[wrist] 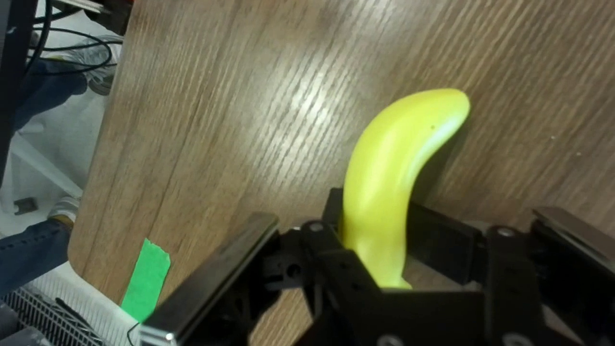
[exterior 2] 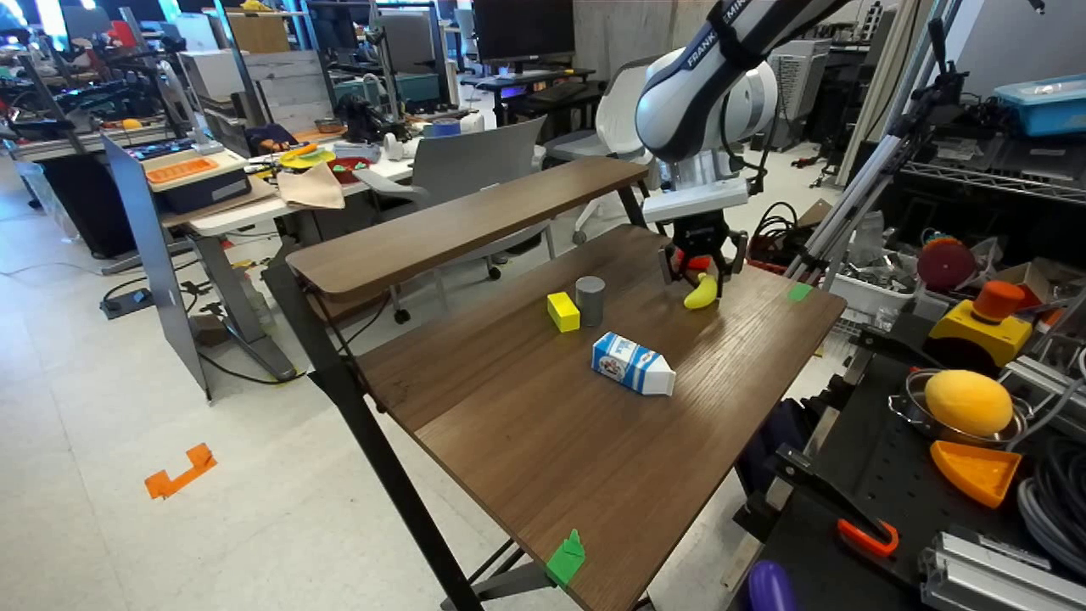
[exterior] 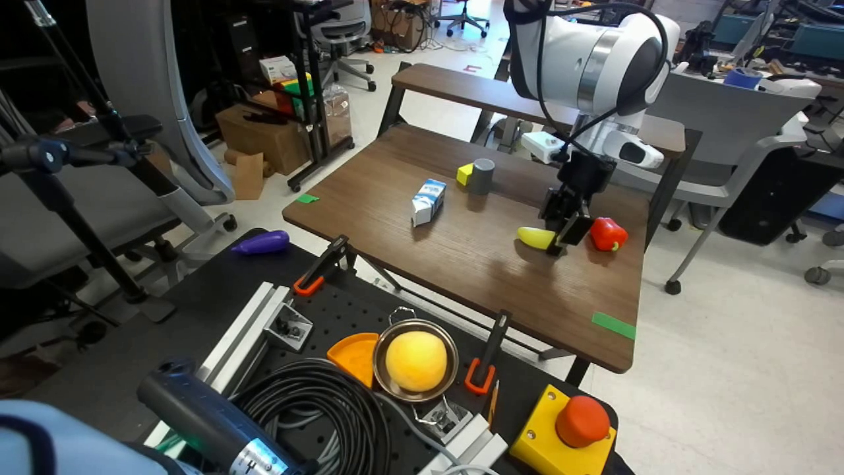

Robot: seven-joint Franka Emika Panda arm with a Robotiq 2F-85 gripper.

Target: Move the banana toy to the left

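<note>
The banana toy [exterior: 535, 237] is a small curved yellow toy lying on the brown table [exterior: 369, 178]. It shows in both exterior views [exterior 2: 701, 294] and in the wrist view [wrist: 384, 178], where its curved end points up and away. My gripper [wrist: 375, 211] is lowered to the table, with one black finger on each side of the banana's lower half. Both fingers appear to touch it, so the gripper looks shut on it; the fingertips are partly hidden behind it. The gripper also shows in both exterior views [exterior: 557, 243] [exterior 2: 701, 280].
A red pepper toy [exterior: 607, 234] lies close beside the gripper. A blue-and-white carton [exterior: 428, 201], a grey cylinder [exterior: 482, 177] and a yellow block [exterior: 464, 174] are on the table. A raised shelf [exterior 2: 475, 221] runs along one long side. Green tape [wrist: 147, 278] marks a corner.
</note>
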